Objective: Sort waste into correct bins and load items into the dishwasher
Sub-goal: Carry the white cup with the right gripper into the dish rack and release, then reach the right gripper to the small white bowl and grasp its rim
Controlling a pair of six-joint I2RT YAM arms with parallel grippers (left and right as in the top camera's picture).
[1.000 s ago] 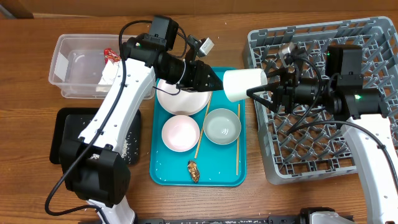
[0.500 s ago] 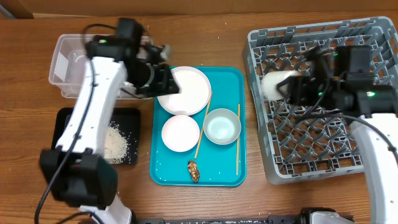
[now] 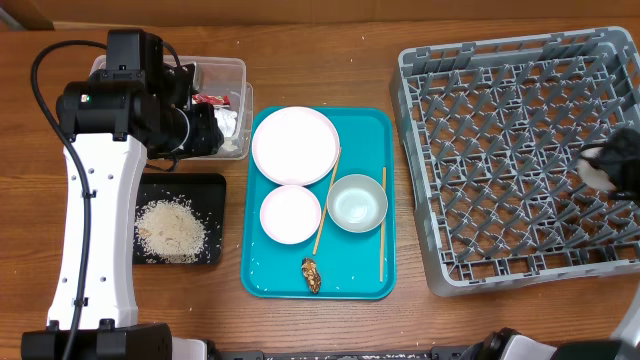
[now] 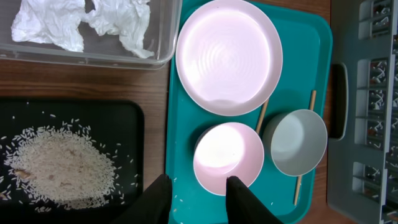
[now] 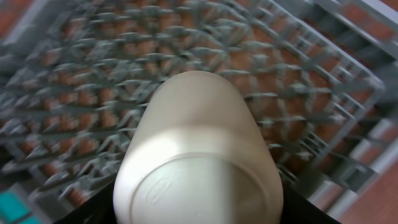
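Note:
My left gripper (image 3: 205, 135) hovers over the clear tub (image 3: 235, 70), open and empty; the left wrist view shows its fingers (image 4: 158, 199) apart above the teal tray. Crumpled napkins (image 4: 112, 22) and a red wrapper (image 3: 208, 99) lie in the tub. A heap of rice (image 3: 170, 228) fills the black tray (image 3: 215, 185). At the far right edge of the dishwasher rack (image 3: 500, 150), my right gripper (image 3: 605, 165) is shut on the white cup (image 5: 199, 149). The plate (image 3: 294, 145), a pink bowl (image 3: 290, 213), a grey bowl (image 3: 357, 203), two chopsticks (image 3: 382, 225) and a brown scrap (image 3: 312, 275) rest on the teal tray.
The teal tray (image 3: 385, 285) lies between the two bins and the rack. A few stray rice grains dot it near the pink bowl (image 4: 227, 158). The left arm's white link (image 3: 95, 230) crosses above the black tray's left side. Bare wood table (image 3: 330, 60) runs along the back.
The left arm swung left from above the plate to the tub; napkins already lay in the tub and rice in the black tray. The right gripper carried the cup rightward across the rack.

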